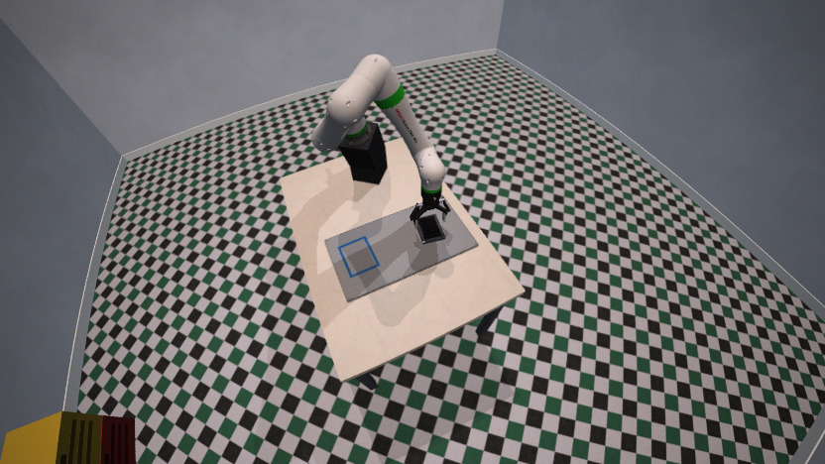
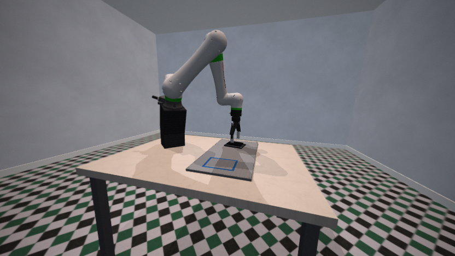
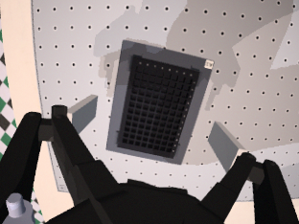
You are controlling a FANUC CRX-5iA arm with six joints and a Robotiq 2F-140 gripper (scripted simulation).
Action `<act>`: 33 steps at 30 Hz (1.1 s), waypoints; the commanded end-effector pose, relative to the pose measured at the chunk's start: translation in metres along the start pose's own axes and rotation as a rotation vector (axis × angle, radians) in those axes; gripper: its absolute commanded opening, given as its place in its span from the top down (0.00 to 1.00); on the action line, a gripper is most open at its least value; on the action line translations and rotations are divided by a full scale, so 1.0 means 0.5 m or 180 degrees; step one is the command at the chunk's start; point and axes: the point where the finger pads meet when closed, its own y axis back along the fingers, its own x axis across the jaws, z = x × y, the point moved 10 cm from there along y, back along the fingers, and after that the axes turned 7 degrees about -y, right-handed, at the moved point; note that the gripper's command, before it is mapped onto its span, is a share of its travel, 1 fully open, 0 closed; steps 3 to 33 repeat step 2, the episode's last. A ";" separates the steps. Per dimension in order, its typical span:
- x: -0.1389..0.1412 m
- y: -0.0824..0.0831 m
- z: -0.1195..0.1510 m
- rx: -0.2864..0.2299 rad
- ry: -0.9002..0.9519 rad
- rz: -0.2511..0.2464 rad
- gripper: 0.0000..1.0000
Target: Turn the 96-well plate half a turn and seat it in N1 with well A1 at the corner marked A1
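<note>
- 1 table (image 2: 286,203), pale top, dark legs, on a checkered floor (image 1: 635,322).
- 1 arm (image 2: 193,68), white with green rings, on a black pedestal (image 2: 165,141) at the far left of the table.
- 1 yellow-and-red cabinet (image 1: 34,441) at the near left corner of the top view; can't tell what it is.
- 1 grey perforated deck (image 2: 245,173) lying mid-table, long axis running near to far in the exterior view.
- 1 blue taped outline, B1 (image 1: 347,247), on the near end of the deck in the exterior view; nothing sits inside it.
- 1 nest (image 3: 121,99), grey frame at the deck's far end, well apart from B1.
- 1 plate (image 3: 156,104), black, grid of wells facing up, lying flat inside the nest.
- 1 small white mark (image 3: 209,64) at the nest's upper right corner in the wrist view; too small to read.
- Plate's cut corner: can't make it out, so A1 orientation is unconfirmed.
- 1 gripper (image 3: 155,137), fingers spread fully wide, holding nothing.
- 2 grey pads (image 3: 84,111), one on each side of the plate's long edges, both clear of the plate with deck showing in the gaps.
- Gripper is directly above the plate, pointing straight down; exterior view shows the fingertips (image 2: 232,139) just above plate level at the nest.
</note>
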 end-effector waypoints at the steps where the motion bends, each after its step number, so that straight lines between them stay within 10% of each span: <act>1: 0.000 0.025 -0.001 -0.0005 0.0001 0.0002 0.00; 33: 0.000 0.031 -0.001 -0.0005 0.0001 0.0002 0.00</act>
